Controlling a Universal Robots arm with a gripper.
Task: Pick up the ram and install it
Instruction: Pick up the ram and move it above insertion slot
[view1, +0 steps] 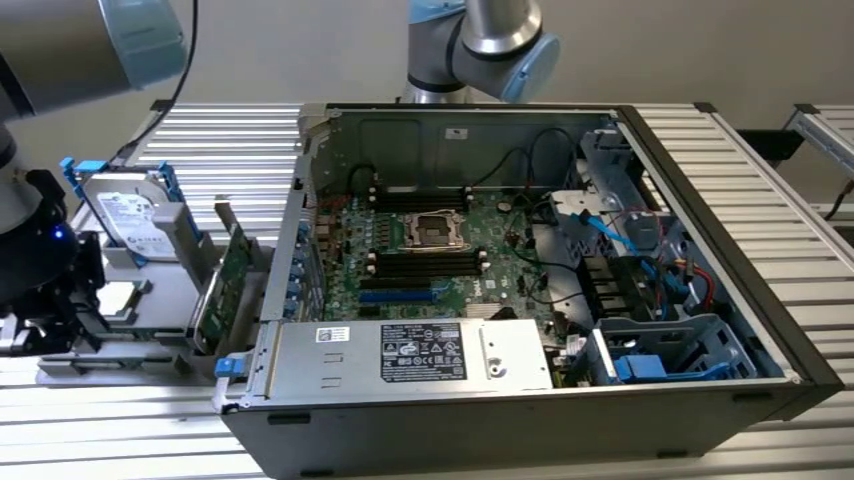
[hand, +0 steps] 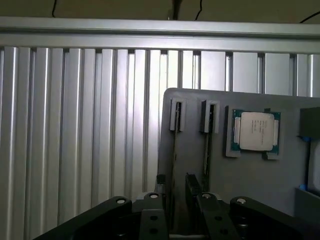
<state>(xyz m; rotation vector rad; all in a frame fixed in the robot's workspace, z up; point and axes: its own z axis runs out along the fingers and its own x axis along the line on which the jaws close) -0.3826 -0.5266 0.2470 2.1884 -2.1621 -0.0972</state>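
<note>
Two ram sticks stand on edge in the notched slots of a grey holder plate (hand: 250, 190). One ram stick (hand: 174, 150) runs between my two fingers; the other ram stick (hand: 207, 150) lies just beside them. My gripper (hand: 176, 184) is open, low over the plate, with a dark finger (hand: 160, 183) on either side of the first stick and a small gap to it. In the exterior view my arm's dark wrist (view1: 40, 270) hangs over this holder at the far left. The motherboard's black memory slots (view1: 424, 263) lie inside the open computer case (view1: 694, 200).
A processor chip (hand: 255, 131) sits in a pocket on the same plate beside the sticks. A hard drive (view1: 134, 215) and a large green expansion card (view1: 227, 275) stand upright on the holder, the card on the side next to the case. A second arm's base (view1: 481, 40) rises behind the case. Ribbed aluminium table (hand: 75, 125).
</note>
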